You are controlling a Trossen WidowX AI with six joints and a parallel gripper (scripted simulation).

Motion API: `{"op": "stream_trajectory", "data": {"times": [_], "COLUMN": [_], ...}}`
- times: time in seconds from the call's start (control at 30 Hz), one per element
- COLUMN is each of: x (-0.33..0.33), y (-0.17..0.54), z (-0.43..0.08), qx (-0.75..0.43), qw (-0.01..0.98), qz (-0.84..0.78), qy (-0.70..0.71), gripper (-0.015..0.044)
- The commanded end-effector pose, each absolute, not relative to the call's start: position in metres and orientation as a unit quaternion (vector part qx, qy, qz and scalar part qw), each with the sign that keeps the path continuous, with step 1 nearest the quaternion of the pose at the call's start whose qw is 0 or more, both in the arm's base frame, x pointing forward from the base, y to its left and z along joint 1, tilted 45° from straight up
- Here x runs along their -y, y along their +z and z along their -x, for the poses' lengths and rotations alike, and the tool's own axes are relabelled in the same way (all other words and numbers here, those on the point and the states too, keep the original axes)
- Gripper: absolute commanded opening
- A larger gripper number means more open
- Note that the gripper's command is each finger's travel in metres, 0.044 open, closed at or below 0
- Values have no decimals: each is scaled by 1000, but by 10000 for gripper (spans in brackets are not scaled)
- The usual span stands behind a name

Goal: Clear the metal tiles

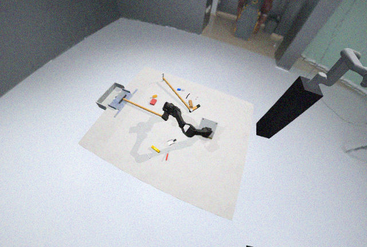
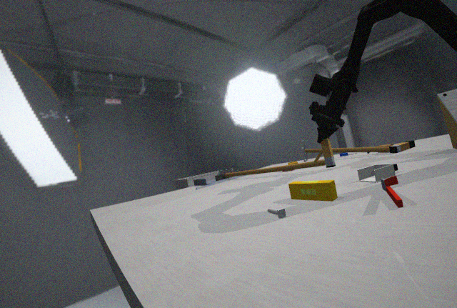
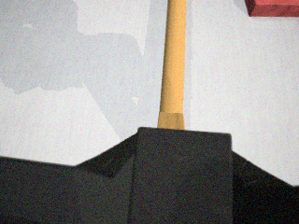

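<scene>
My gripper (image 1: 164, 117) (image 2: 324, 139) is shut on the grip end of the long scraper, above the table. The scraper's wooden handle (image 1: 142, 107) (image 2: 273, 169) (image 3: 174, 61) runs from the fingers toward the catch box. Its dark head (image 1: 122, 99) is over the bluish steel bench plate (image 1: 115, 104), near the box end. The grey catch box (image 1: 102, 102) stands at the plate's far end. Pale shapes show inside the box, too small to identify surely. I can make out no separate tile on the plate; the head and handle hide part of it.
A second long-handled tool (image 1: 176, 93) with a hooked end lies behind the arm. A red block (image 1: 153, 101) (image 3: 276, 7) and an orange piece (image 1: 154, 96) lie beside the handle. A yellow box (image 1: 155, 148) (image 2: 313, 191), grey bracket (image 1: 170, 142) and red tool (image 1: 167, 156) (image 2: 394, 194) lie nearer the front.
</scene>
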State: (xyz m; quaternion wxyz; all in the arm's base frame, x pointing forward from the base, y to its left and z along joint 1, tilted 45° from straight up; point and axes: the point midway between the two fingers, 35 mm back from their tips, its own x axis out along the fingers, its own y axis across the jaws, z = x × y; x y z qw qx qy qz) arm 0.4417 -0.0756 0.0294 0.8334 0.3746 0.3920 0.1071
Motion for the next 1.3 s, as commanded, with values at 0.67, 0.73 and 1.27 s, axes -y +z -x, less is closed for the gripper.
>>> {"op": "stream_trajectory", "data": {"times": [0.67,0.73,1.27], "x": [74,74,69], "y": [36,36,35], "z": [-412,-410,-390], "qx": [-383,-383,-383], "qw": [839,839,839], "qz": [-371,-371,-372], "qy": [107,107,107], "gripper": [0,0,0]}}
